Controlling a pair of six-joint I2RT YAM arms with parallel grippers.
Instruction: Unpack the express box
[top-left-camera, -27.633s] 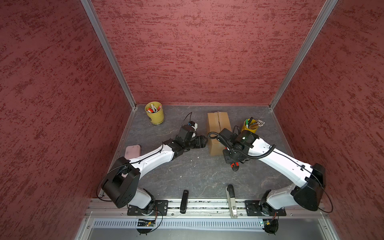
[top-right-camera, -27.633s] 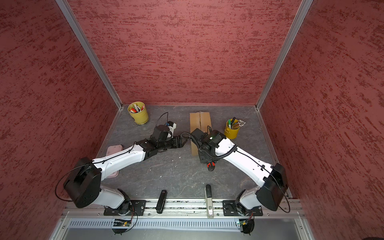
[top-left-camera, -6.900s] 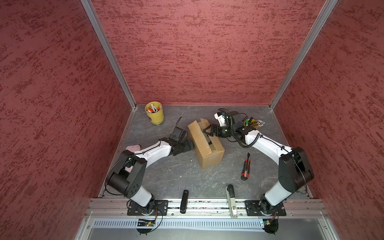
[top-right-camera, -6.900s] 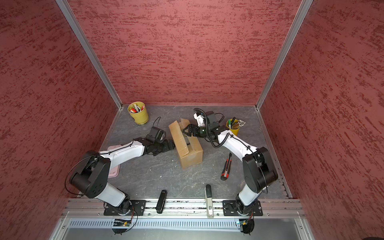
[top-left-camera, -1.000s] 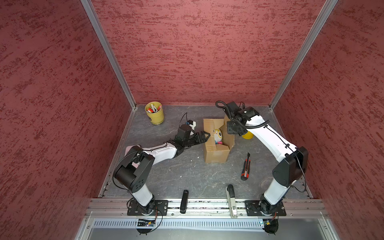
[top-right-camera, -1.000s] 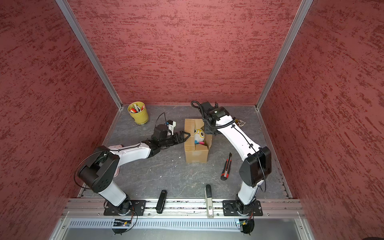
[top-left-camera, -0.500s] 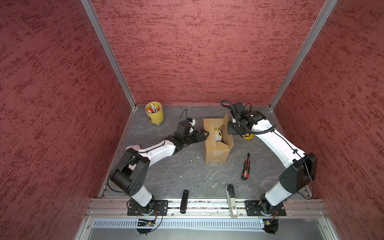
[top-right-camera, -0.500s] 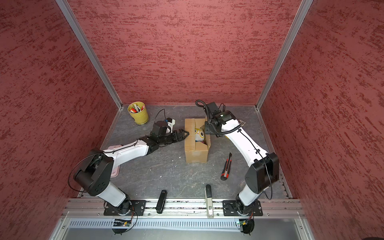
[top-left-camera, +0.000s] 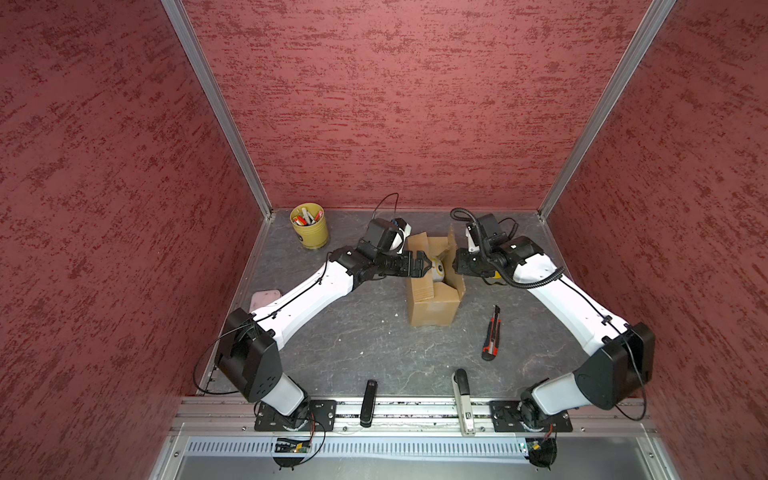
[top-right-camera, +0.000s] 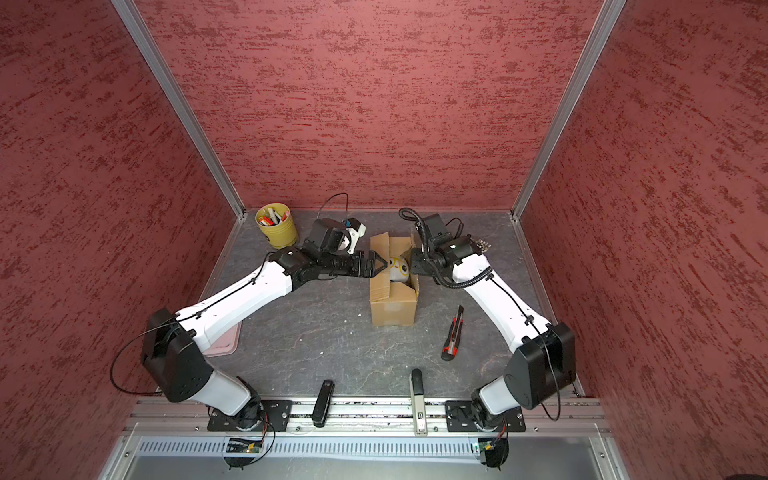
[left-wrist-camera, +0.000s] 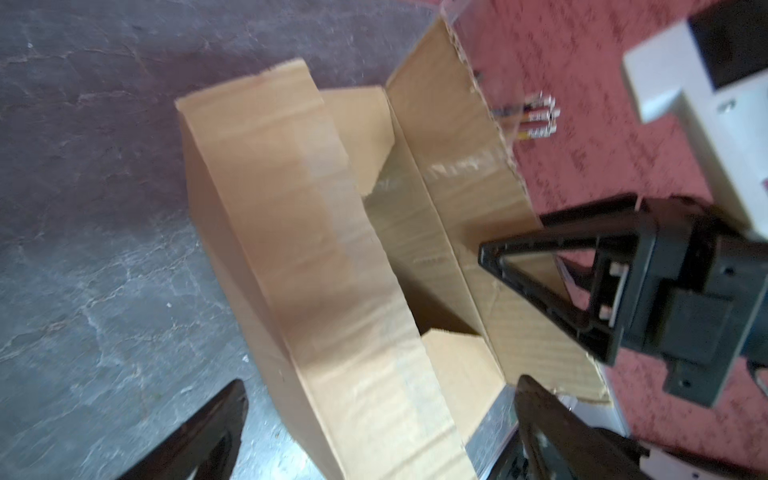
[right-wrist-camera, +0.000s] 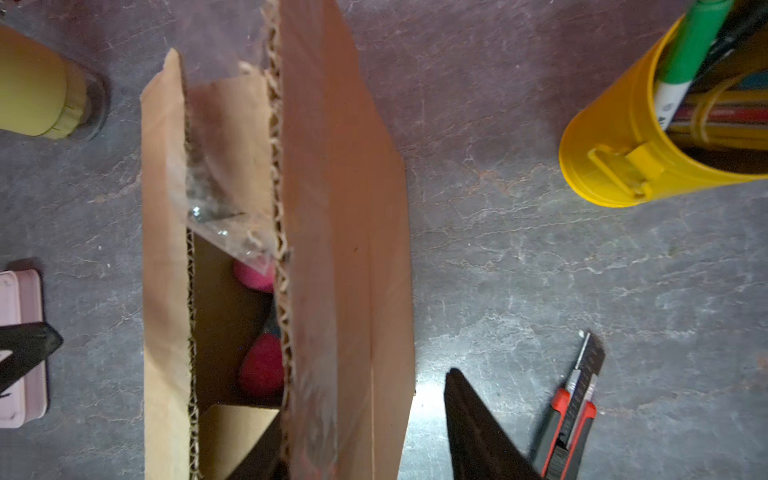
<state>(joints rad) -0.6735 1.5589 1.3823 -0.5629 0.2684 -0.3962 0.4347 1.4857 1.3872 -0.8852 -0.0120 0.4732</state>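
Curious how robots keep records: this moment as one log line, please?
express box: open | toy: inside | left gripper: open | right gripper: open, astride flap

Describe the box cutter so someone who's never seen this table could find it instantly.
Find the open brown cardboard carton in the middle of the dark grey tabletop. On the surface to its right lies a slim red and black utility knife. Unlike the pens upright in the yellow plastic cup, it lies flat.

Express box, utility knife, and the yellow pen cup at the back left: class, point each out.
express box (top-left-camera: 434, 309): in a top view, near side wall.
utility knife (top-left-camera: 491, 336): in a top view, red-and-black handle.
yellow pen cup (top-left-camera: 311, 235): in a top view, outer wall.
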